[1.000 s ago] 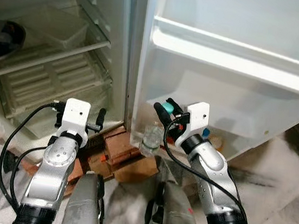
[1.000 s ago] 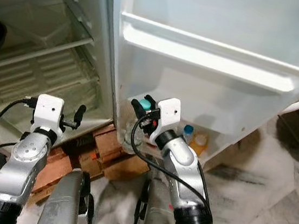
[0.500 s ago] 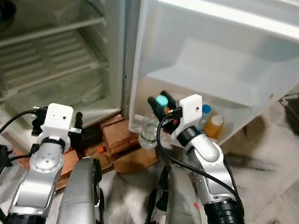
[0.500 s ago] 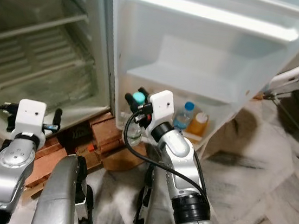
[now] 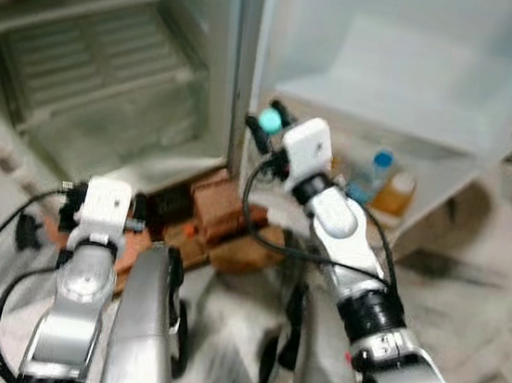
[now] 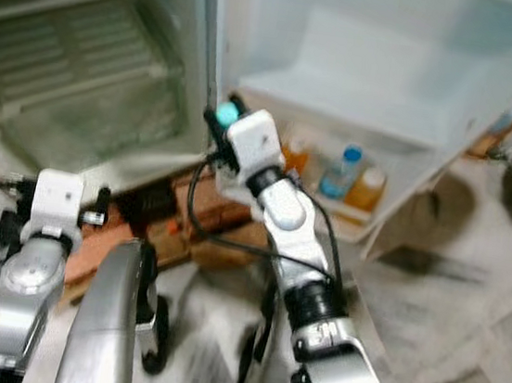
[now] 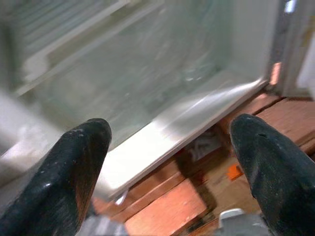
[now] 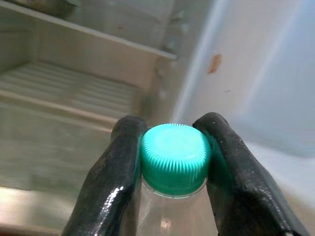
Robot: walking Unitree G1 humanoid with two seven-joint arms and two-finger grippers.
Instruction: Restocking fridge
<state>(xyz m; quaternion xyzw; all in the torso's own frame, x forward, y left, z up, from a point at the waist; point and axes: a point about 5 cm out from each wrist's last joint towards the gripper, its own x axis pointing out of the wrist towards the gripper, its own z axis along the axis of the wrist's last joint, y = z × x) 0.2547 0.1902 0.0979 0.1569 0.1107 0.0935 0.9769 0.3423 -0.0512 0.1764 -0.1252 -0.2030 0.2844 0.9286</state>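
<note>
The right gripper (image 8: 173,162) is clamping a clear bottle (image 8: 170,216) by its neck, both black fingers (image 8: 110,182) pressing against the ribbed teal cap (image 8: 174,157). In the head views that gripper (image 5: 265,129) is sitting raised at the seam where the open fridge (image 5: 114,53) body is meeting its swung-out door (image 5: 411,70), the teal cap (image 6: 227,113) just in front of the door's inner edge. Beyond the cap, the wrist view is showing a ribbed white shelf (image 8: 64,93) inside the cabinet with open space above it, and a pale door wall on the other side carrying a small rusty spot (image 8: 215,63).

In the door's lowest bin (image 5: 443,191), a blue-capped bottle (image 5: 377,174) and an orange bottle (image 5: 396,192) are standing side by side, with another orange item in the bin between them and the gripper.

The left gripper (image 7: 172,162) is hanging low with its fingers (image 7: 64,172) spread wide and nothing between them, pointing at the fridge's bottom lip (image 7: 172,132). Under that lip, reddish bricks (image 7: 167,211) are propping the cabinet off the floor. In the head views the left arm (image 5: 88,264) is sitting well apart from the right one, near the bricks (image 5: 220,215). A bowl is sitting on the upper shelf inside the cabinet, and the marbled floor (image 5: 467,301) is stretching open beside the door. The whole scene is somewhat blurred.
</note>
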